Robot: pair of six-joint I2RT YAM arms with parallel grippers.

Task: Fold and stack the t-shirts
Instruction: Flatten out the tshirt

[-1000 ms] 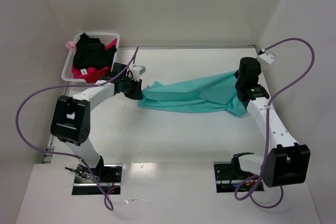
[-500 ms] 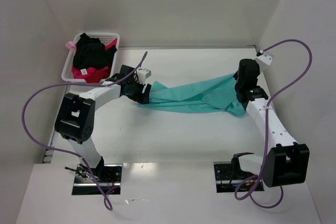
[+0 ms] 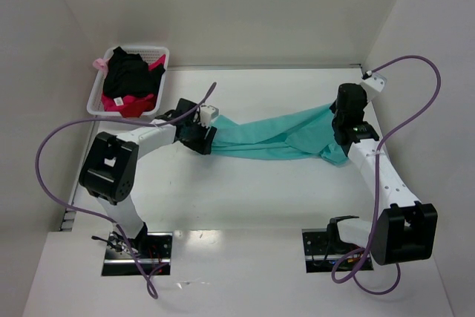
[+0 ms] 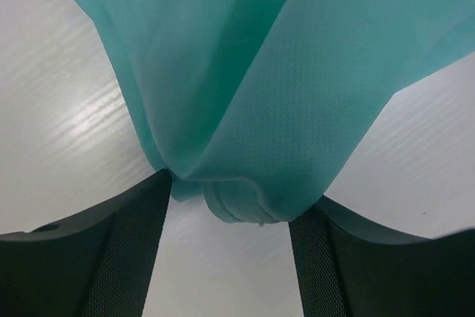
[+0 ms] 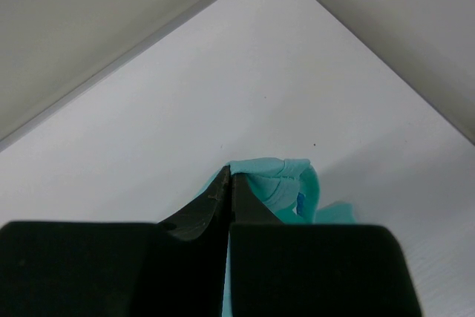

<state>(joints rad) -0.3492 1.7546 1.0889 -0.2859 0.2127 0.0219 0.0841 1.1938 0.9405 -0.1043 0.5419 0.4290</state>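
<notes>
Teal t-shirt (image 3: pixel 274 137): left end effector (image 4: pixel 231 209) now released, right end effector (image 5: pixel 226 181) still gripping.

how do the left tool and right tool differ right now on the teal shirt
The left tool stands open, jaws apart with the teal t-shirt bunched loosely between them; the right tool is shut, pinching the cloth. The left tool is at the shirt's left end, the right tool at its right end. Both are at the same shirt.
</notes>
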